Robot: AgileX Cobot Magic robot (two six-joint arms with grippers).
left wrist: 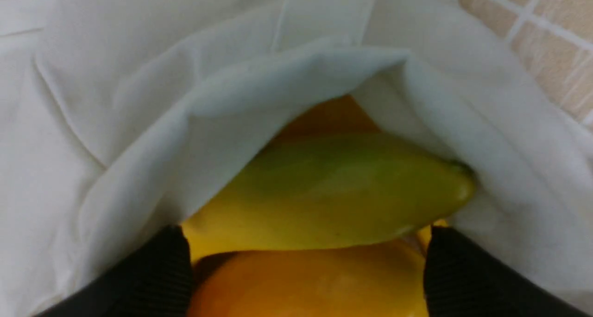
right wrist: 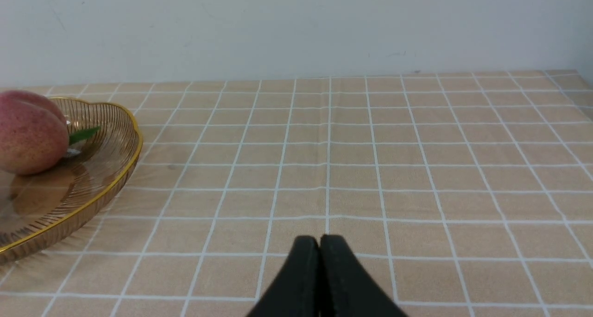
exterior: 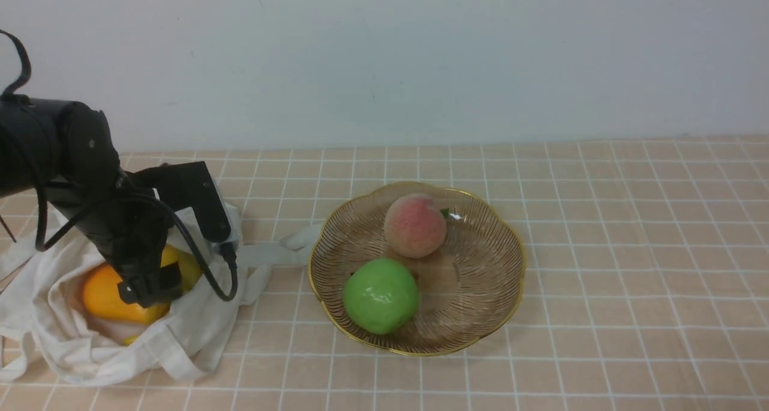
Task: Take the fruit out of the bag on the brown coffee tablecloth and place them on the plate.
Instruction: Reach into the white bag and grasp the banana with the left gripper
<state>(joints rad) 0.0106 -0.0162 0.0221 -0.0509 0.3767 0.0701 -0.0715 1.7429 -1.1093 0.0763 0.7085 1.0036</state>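
Because the orange fruit sits in the bag left of the plate, left tool straddles it, jaws spread, likely to pinch its sides; right tool is closed.
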